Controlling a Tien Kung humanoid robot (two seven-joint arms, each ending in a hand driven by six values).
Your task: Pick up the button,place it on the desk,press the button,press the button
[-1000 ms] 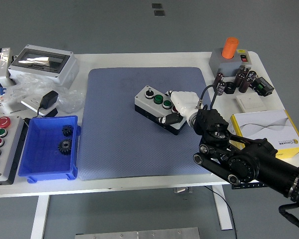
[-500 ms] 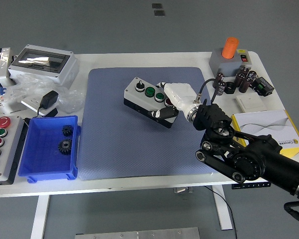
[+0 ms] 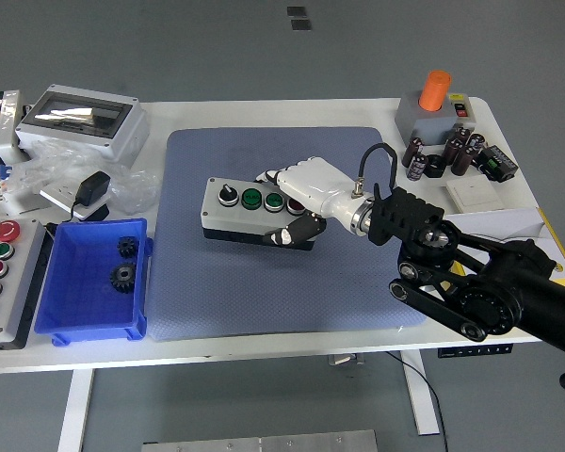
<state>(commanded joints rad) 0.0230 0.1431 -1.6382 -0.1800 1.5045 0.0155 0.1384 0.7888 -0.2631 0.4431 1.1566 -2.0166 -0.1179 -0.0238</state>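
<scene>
The button box [image 3: 240,208] is grey with a black base, a black knob, two green buttons and a red one on top. It is over the middle of the blue mat [image 3: 264,282]. My right hand [image 3: 297,202], white-shelled, is shut on its right end, fingers over the top and thumb on the front side. I cannot tell whether the box rests on the mat or hangs just above it. The left arm is out of view.
A blue bin [image 3: 92,282] with two gears stands at the left, a second button panel [image 3: 2,273] at the far left edge. A grey enclosure [image 3: 80,118] and plastic bags are back left. An orange-topped box [image 3: 438,108], capacitors and a booklet [image 3: 504,235] are at the right.
My right hand has carried the button box leftward across the mat and turned it, so that it now lies nearly level with the table's front edge.
</scene>
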